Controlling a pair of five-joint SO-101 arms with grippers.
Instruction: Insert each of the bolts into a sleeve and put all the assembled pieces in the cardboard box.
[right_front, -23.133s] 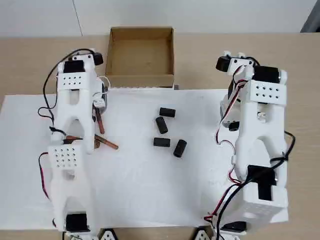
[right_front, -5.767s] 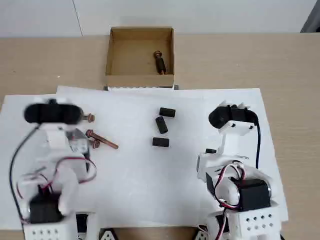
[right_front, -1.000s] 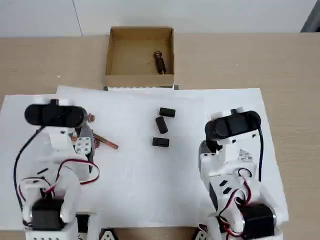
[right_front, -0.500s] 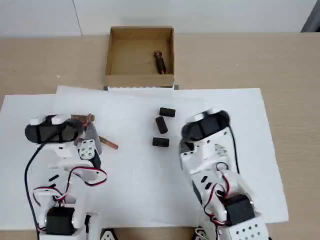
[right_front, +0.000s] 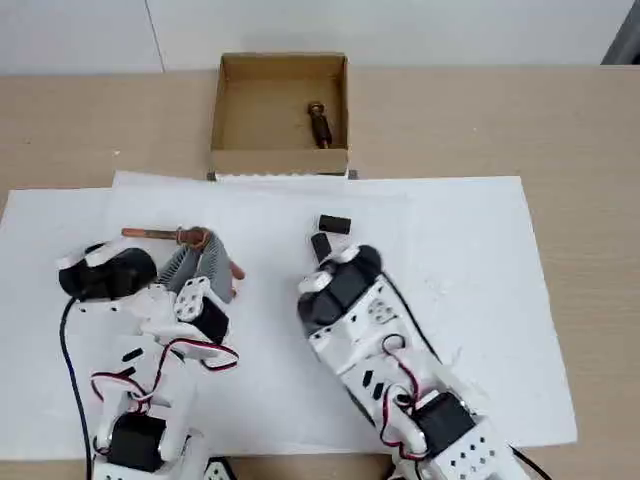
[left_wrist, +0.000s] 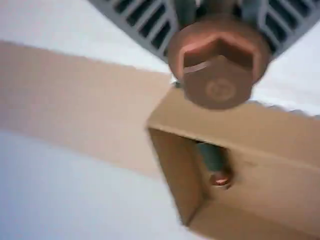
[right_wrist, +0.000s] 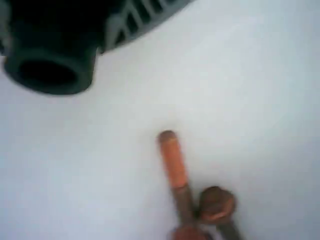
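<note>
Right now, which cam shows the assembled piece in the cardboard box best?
High view: the assembled piece lies in plain sight on the floor of the cardboard box, bolt head and sleeve both visible. Left wrist view catches it at a slant, partly hidden by the box wall. Right wrist view faces the paper instead.

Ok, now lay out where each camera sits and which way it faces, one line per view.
High view: fixed above the table, facing down on the white paper, the cardboard box, the left arm and right arm.
Left wrist view: on the left arm, facing past the left gripper, shut on a bolt, toward the box.
Right wrist view: on the right arm, facing down at loose bolts on the paper; the right gripper holds a sleeve.
Shared: high and left wrist views both show the box with an assembled piece inside.
</note>
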